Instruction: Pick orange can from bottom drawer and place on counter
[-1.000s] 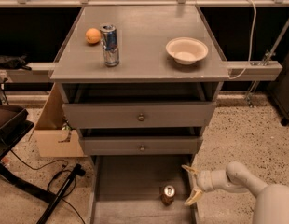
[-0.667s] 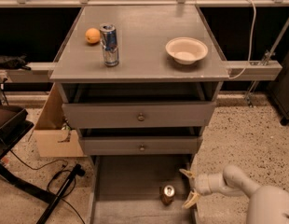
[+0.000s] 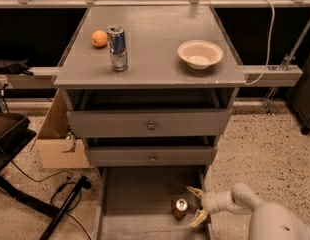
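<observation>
Claw (image 3: 193,207) spread beside orange can (image 3: 180,209), bottom drawer (image 3: 137,194) R edge.

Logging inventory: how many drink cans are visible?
2. The blue-and-silver can stands on the counter; the orange can stands in the bottom drawer, beside the open gripper. Upper drawers may hide more.

I can read no words, brand names or numbers anywhere here. The pincer (image 3: 196,204) hangs low over the right side of the bottom drawer (image 3: 140,194), its two fingers spread apart. Just to its left stands the orange can (image 3: 180,208), with pale markings on its side that I cannot make out as letters. Well above and beyond the pincer, on the surface (image 3: 160,39), the blue-and-silver can (image 3: 117,48) bears a printed pattern, and that gives me no legible name either.
</observation>
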{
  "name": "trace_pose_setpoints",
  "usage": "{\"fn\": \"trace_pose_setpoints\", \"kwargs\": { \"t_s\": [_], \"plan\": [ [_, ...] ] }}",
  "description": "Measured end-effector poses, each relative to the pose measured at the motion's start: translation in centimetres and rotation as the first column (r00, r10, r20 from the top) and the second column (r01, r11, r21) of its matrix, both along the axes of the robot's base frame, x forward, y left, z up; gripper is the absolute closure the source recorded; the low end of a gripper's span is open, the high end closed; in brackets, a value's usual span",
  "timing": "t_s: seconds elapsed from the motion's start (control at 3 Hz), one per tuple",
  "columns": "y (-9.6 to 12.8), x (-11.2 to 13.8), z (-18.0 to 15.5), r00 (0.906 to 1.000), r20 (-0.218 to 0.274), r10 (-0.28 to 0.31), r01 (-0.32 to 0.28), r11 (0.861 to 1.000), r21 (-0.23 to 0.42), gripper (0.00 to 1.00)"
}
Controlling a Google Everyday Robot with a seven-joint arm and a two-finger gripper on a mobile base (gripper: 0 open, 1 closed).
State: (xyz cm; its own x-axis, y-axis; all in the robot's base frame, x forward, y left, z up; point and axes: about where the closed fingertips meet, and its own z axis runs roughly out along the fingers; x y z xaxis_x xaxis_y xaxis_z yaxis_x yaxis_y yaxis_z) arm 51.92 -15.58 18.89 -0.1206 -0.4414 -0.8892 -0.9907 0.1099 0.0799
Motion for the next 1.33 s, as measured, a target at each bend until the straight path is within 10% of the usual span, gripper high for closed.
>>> {"fn": "trace_pose_setpoints", "kwargs": {
  "t_s": [0.33,1.33],
  "plan": [
    [0.8,0.3,-0.6,1.0,0.002,-0.003,0.003,0.999,0.044,0.0],
    [5.0,-0.6,0.4,0.9984,0.046,0.033,-0.039,0.99,0.132,0.65]
  ]
}}
